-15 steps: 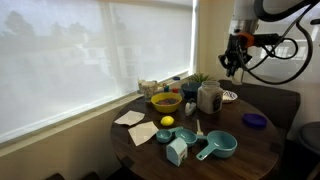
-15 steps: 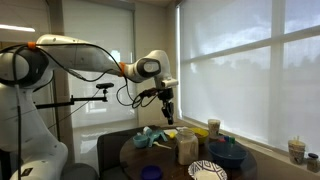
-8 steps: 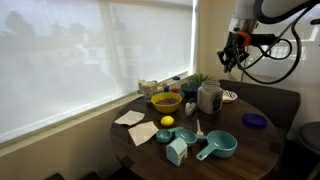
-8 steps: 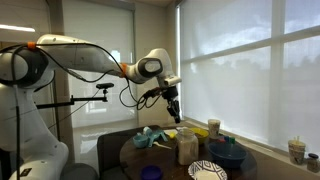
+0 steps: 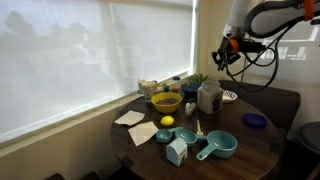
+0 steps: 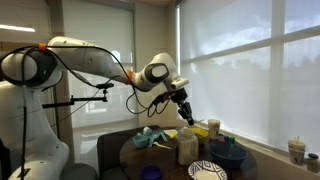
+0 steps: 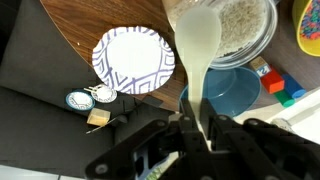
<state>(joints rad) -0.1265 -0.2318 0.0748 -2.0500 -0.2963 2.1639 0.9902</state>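
Note:
My gripper (image 7: 195, 118) is shut on the handle of a pale, cream-coloured spoon (image 7: 198, 40), whose bowl points away from the wrist. In the wrist view the spoon's bowl hangs beside the open mouth of a glass jar (image 7: 245, 25) filled with pale grains. In both exterior views the gripper (image 5: 226, 55) (image 6: 186, 113) hangs tilted in the air well above the round wooden table, over the jar (image 5: 208, 97) (image 6: 187, 146). The spoon is too small to make out there.
A blue bowl (image 7: 235, 92) and a blue-patterned white plate (image 7: 133, 62) sit by the jar on the wooden table (image 7: 80, 25). A yellow bowl (image 5: 166, 101), lemon (image 5: 167, 121), teal measuring cups (image 5: 218, 146), purple lid (image 5: 254, 120) and napkins (image 5: 130, 118) lie nearby. The blinds-covered window borders the table.
The arm has swung toward the window side and the wrist has tilted, carrying the spoon over the jar. The jaws have stayed shut on it.

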